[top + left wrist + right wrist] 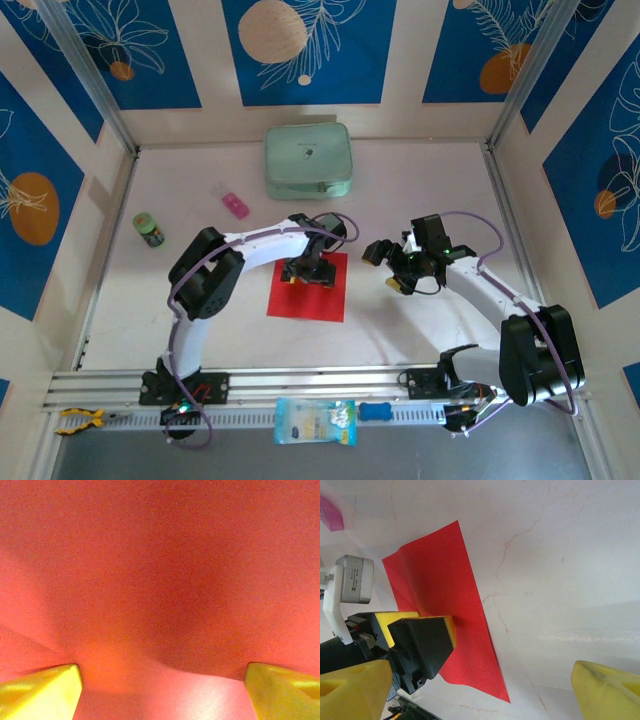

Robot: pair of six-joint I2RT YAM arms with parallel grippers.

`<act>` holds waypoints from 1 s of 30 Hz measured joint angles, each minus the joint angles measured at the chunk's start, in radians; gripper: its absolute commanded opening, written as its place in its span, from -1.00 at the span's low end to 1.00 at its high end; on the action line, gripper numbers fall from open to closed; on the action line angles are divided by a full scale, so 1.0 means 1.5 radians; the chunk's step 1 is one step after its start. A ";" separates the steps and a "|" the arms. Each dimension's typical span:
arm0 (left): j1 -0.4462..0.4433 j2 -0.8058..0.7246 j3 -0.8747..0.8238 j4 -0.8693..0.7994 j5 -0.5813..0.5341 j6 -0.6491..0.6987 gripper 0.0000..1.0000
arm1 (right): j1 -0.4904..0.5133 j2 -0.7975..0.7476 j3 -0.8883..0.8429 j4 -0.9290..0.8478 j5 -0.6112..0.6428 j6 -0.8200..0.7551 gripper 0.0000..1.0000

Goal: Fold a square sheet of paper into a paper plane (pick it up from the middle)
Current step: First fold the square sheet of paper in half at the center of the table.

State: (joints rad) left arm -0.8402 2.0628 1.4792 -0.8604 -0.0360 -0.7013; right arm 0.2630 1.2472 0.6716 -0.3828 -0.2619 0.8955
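Nearest, the square sheet of paper (pixel 308 300) is lying flat mid-table with no crease showing, so all the folding is seemingly waiting to be done. The left gripper (pixel 305 270) is bearing down on its far half, jaws spread wide. The right gripper (pixel 388 268) is hovering just right of it, likewise spread and pinching nothing. Farther back, the pale veined table (pixel 440 190) is carrying a pink block (pixel 236 205) and a green case (pixel 308 160), with blue leaf-printed walls (pixel 310 50) enclosing it.

Square sheet of paper (pixel 440 580) matt, smooth; table (pixel 560 555) smooth, faintly glossy.
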 measured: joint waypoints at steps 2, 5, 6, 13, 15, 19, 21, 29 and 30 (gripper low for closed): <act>0.000 -0.001 0.000 0.000 0.000 0.000 0.69 | 0.000 0.000 0.000 0.000 0.000 0.000 0.86; 0.000 -0.003 -0.004 0.004 0.000 0.000 0.64 | 0.000 0.000 0.000 0.000 0.000 0.000 0.86; 0.000 -0.004 -0.005 0.005 0.001 0.000 0.61 | 0.000 0.000 0.000 0.000 0.000 0.000 0.85; -0.001 -0.021 -0.029 0.031 0.001 0.001 0.35 | 0.006 -0.024 0.000 -0.015 0.030 0.005 0.85; -0.001 -0.030 -0.042 0.043 0.001 0.001 0.25 | 0.009 -0.056 0.000 -0.018 0.047 0.006 0.85; -0.001 -0.043 -0.059 0.062 0.004 0.001 0.12 | 0.010 -0.125 0.000 -0.015 0.071 0.007 0.85; -0.001 -0.049 -0.065 0.071 0.006 0.002 0.06 | 0.010 -0.147 0.000 -0.014 0.081 0.005 0.85; -0.002 -0.102 -0.128 0.144 0.028 -0.008 -0.01 | 0.010 -0.178 -0.009 -0.020 0.126 -0.002 0.85; -0.002 -0.111 -0.136 0.151 0.032 -0.011 -0.01 | 0.008 -0.186 -0.012 -0.021 0.131 -0.003 0.86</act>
State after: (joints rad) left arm -0.8429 1.8957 1.2758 -0.6342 0.0113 -0.7177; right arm 0.2752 0.9688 0.6529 -0.4137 -0.0647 0.8913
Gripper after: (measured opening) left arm 0.497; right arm 0.927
